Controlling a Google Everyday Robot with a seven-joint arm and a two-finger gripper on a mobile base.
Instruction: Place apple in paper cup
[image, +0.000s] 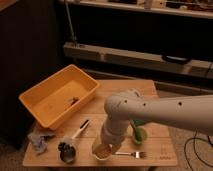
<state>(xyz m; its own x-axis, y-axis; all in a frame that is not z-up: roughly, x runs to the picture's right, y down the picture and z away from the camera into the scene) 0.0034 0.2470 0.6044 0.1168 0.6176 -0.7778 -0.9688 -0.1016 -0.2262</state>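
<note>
The white paper cup (102, 151) stands near the front edge of the wooden table (150, 90). An orange-brown shape shows at its mouth; I cannot tell whether this is the apple. No apple shows anywhere else. My gripper (107, 141) reaches down from the thick white arm (165, 112) and sits right over the cup's mouth, hiding part of its rim.
A large yellow bin (59, 96) sits at the table's back left. A dark shiny cup (67, 151), a crumpled bluish cloth (40, 141) and a utensil (80, 130) lie front left. A fork (131, 154) and a green object (138, 133) lie right of the cup.
</note>
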